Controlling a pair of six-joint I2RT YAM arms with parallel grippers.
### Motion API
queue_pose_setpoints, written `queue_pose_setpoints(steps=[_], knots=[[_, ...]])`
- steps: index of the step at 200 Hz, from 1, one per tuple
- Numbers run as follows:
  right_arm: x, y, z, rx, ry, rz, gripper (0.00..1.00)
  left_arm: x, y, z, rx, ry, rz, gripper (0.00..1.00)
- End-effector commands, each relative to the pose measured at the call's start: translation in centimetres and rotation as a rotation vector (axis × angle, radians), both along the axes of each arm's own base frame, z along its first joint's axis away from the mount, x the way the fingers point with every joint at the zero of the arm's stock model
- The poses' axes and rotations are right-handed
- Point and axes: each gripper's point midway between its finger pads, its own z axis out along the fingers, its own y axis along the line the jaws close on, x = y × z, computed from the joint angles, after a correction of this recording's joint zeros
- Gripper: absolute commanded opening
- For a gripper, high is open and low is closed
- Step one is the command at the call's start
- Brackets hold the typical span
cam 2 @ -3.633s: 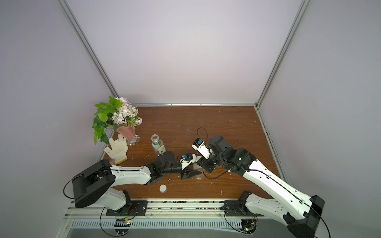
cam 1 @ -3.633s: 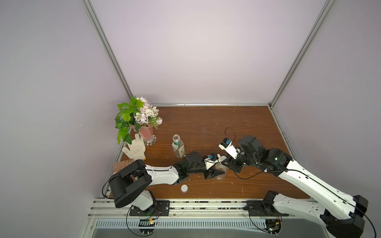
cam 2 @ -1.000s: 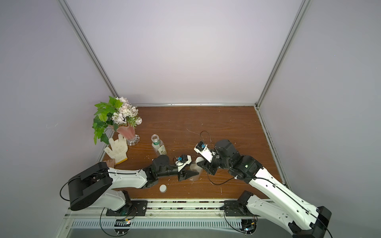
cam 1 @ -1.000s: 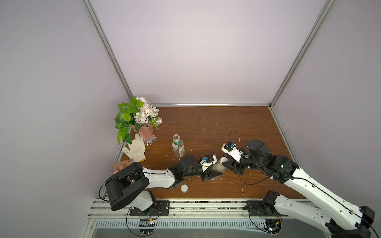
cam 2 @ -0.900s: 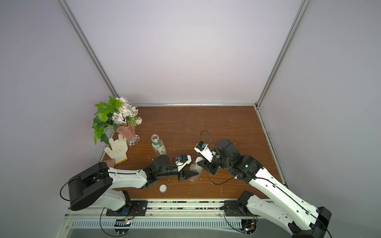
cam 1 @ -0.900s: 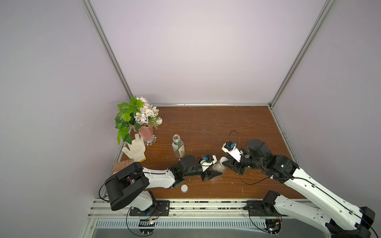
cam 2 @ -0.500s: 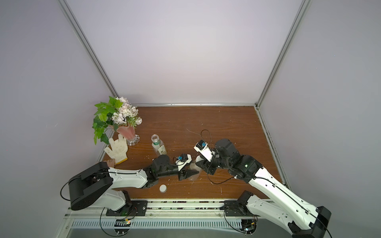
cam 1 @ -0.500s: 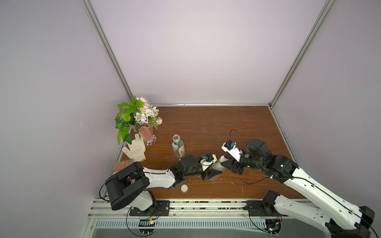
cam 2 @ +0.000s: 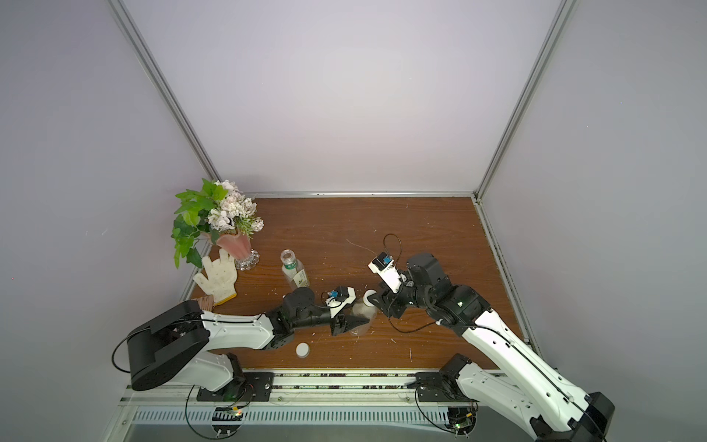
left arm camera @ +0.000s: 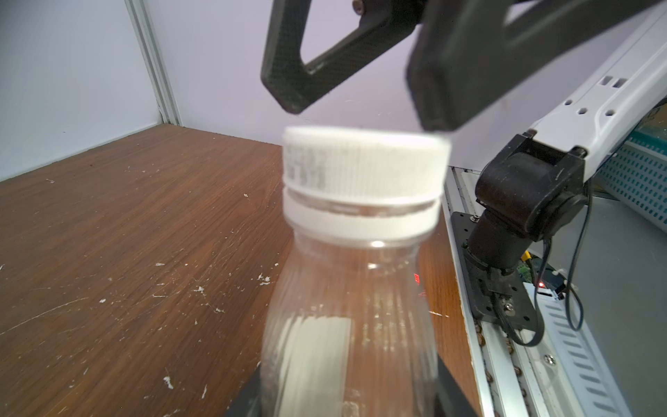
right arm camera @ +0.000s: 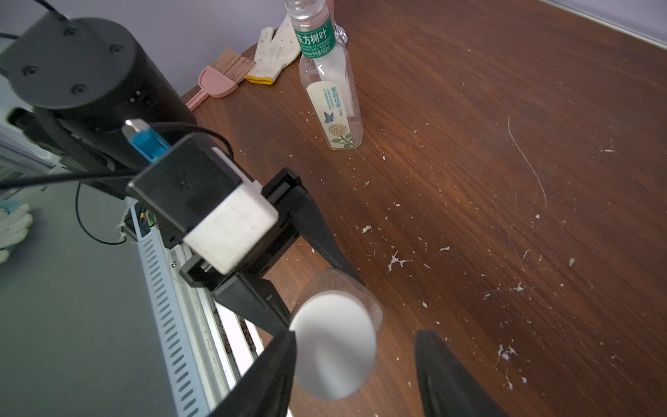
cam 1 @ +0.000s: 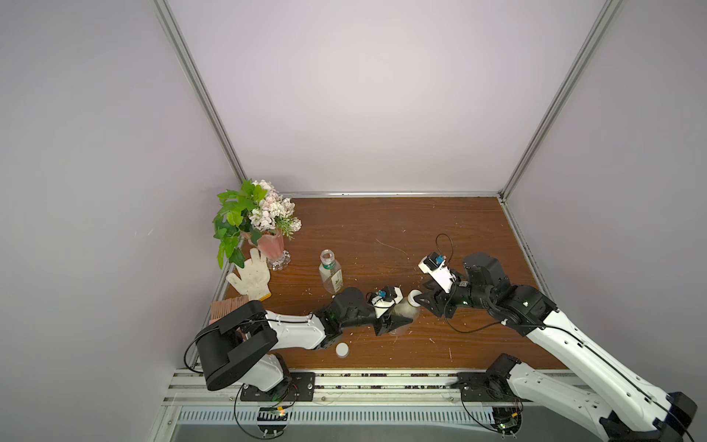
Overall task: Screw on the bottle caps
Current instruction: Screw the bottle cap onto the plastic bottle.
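Note:
My left gripper (cam 1: 390, 323) is shut on a plain clear bottle (cam 1: 402, 312) near the table's front; in the left wrist view the bottle (left arm camera: 346, 317) fills the space between the jaws. A white bottle cap (left arm camera: 364, 162) sits on its neck. My right gripper (right arm camera: 357, 364) stands open around that cap (right arm camera: 334, 346): one finger lies against its rim, the other stands apart from it. A second cap (cam 1: 342, 349) lies loose on the wood by the front edge. The labelled bottle (cam 1: 331, 275) with the green neck ring stands upright and uncapped further back.
A pink vase of flowers (cam 1: 272, 247), a white work glove (cam 1: 250, 279) and a pink hand brush (right arm camera: 220, 77) sit at the table's left side. A metal rail (cam 1: 363, 377) runs along the front edge. White flecks litter the wood.
The right gripper's jaws have parted from the cap on the plain bottle. The left gripper keeps its hold on the bottle in about the same place.

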Motion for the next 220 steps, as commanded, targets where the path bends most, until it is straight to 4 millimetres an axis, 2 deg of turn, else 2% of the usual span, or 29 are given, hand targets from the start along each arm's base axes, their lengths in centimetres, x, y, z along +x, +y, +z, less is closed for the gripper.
queue_pose_setpoints(steps=[1,53,91,113,154,176,188,203,220], knots=[[-0.8,1.1,1.5,0.064,0.015,0.074,0.57,0.1,0.0,1.5,-0.040,-0.043,-0.013,0.49],[-1.2,1.2,1.3,0.059,0.025,0.095,0.59,0.4,0.0,1.5,-0.041,-0.046,0.005,0.48],[-0.7,1.0,0.6,0.024,0.028,0.080,0.58,0.5,0.1,1.7,-0.045,-0.047,0.011,0.48],[-0.7,1.1,0.6,0.028,0.031,0.085,0.52,0.5,0.1,1.7,-0.046,-0.046,0.013,0.48],[-0.5,1.2,0.7,0.035,0.041,0.068,0.35,1.0,0.1,1.6,-0.042,-0.046,0.040,0.48],[1.0,0.7,0.5,0.032,0.057,-0.048,0.29,2.8,0.5,1.8,-0.036,-0.066,0.140,0.48],[2.7,0.0,0.5,0.041,0.077,-0.182,0.19,3.9,0.9,2.2,-0.035,-0.089,0.206,0.48],[4.8,-1.4,-0.1,0.048,0.123,-0.398,0.22,5.5,1.5,2.9,-0.044,-0.113,0.306,0.48],[5.6,-1.7,-0.3,0.088,0.188,-0.523,0.17,6.3,1.6,4.1,-0.069,-0.147,0.374,0.48]])
